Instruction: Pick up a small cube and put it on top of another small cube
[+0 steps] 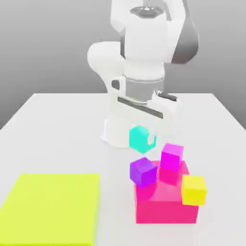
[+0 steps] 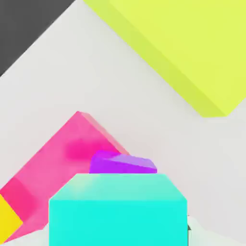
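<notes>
The small cyan cube (image 1: 138,140) hangs in the air below the white hand, with my gripper (image 1: 143,137) shut on it. In the hand view the same cyan cube (image 2: 117,214) looms close to the camera. Just beneath and in front of it is a small purple cube (image 1: 142,172), tilted, at the upper corner of a large pink block (image 1: 166,204) on the exterior view's left. The purple cube (image 2: 122,163) peeks out beyond the cyan one in the hand view. A small magenta cube (image 1: 171,156) rests on the pink block's top.
A small yellow cube (image 1: 193,189) sits against the pink block's corner on the exterior view's right. A flat yellow-green slab (image 1: 50,209) lies on the white table (image 1: 57,134) at the exterior view's left. The robot's base (image 1: 115,132) stands behind the cubes.
</notes>
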Available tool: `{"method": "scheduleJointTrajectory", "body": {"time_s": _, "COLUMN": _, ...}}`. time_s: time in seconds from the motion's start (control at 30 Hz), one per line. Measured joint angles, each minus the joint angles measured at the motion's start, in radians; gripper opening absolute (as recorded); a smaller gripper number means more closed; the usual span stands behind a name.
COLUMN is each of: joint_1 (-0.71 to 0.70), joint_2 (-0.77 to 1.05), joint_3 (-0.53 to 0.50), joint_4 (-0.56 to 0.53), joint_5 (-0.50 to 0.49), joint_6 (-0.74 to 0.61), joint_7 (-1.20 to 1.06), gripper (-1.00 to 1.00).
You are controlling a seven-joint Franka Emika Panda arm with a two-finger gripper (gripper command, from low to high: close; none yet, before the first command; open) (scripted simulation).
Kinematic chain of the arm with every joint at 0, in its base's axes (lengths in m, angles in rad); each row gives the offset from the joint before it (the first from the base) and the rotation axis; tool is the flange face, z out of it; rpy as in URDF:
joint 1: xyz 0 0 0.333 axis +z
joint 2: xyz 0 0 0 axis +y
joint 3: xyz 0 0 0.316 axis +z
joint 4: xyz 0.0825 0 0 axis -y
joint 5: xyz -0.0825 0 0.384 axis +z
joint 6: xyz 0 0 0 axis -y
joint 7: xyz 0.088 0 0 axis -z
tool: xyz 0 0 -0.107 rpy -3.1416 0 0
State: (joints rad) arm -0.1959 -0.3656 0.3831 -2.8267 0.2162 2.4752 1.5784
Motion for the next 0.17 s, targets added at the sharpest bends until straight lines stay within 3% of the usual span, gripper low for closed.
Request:
{"method": "scheduleJointTrajectory", "body": {"time_s": 0.07, "joint_1": -0.007, "joint_2": 0.066, "joint_3": 0.015, "joint_4": -0.018, "joint_5": -0.008, "joint_6": 0.083, "joint_7": 0.011, "gripper": -1.0}}
{"method": "scheduleJointTrajectory", "body": {"time_s": 0.1, "joint_1": -0.008, "joint_2": 0.085, "joint_3": 0.017, "joint_4": -0.023, "joint_5": -0.012, "joint_6": 0.107, "joint_7": 0.015, "gripper": 1.0}}
{"method": "scheduleJointTrajectory", "body": {"time_s": 0.17, "joint_1": -0.008, "joint_2": 0.085, "joint_3": 0.017, "joint_4": -0.023, "joint_5": -0.012, "joint_6": 0.107, "joint_7": 0.015, "gripper": 1.0}}
